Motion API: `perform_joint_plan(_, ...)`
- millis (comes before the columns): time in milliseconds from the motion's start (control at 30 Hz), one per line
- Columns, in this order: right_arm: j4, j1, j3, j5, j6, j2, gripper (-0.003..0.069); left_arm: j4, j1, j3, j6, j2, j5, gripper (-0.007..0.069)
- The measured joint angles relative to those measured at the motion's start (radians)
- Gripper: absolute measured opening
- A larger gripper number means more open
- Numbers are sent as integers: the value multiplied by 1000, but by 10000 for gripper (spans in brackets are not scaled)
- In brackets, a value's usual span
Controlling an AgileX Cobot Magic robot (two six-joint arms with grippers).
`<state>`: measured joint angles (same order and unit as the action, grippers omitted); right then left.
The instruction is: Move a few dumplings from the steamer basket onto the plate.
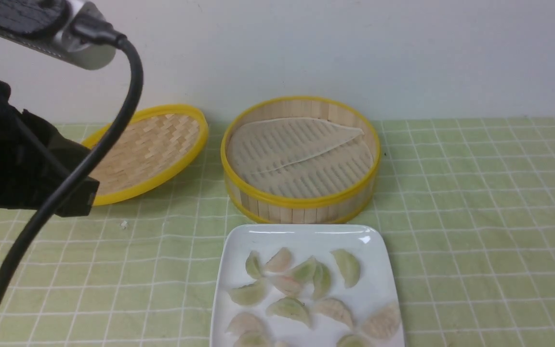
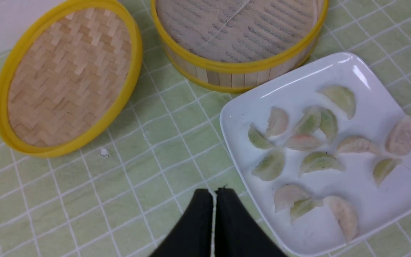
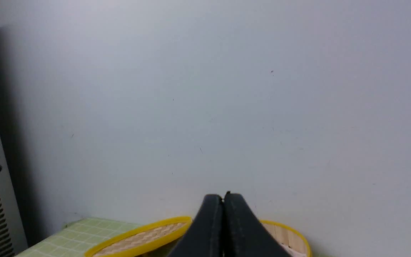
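Note:
The steamer basket (image 1: 300,202) stands at the back centre and holds only its pale ridged liner sheet (image 1: 301,154); it also shows in the left wrist view (image 2: 234,67) and the right wrist view (image 3: 291,235). The white square plate (image 1: 301,236) lies just in front of it, also seen in the left wrist view (image 2: 291,85). Several dumplings (image 1: 287,308) lie on the plate, also in the left wrist view (image 2: 305,142). My left gripper (image 2: 214,191) is shut and empty, above the cloth left of the plate. My right gripper (image 3: 223,196) is shut and empty, raised, facing the wall.
The shallow woven lid (image 1: 152,149) leans against the wall left of the basket, also in the left wrist view (image 2: 66,75). A green checked cloth (image 1: 475,217) covers the table. My left arm's body and cable (image 1: 27,159) fill the left side of the front view.

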<state>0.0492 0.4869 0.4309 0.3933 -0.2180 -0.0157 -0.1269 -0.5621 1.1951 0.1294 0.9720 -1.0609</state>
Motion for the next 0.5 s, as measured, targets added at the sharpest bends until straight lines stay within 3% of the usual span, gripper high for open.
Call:
perform_joint_plan(200,3,0,0,-11,-6,0,-15,0,0,-86,-1,-132,110,-6)
perform_joint_plan(300,3,0,0,-11,-6,0,-15,0,0,-235,-1,-299,288,-6)
perform_joint_plan(500,3,0,0,-11,-16,0,-15,0,0,-421,42,-505,482,-6)
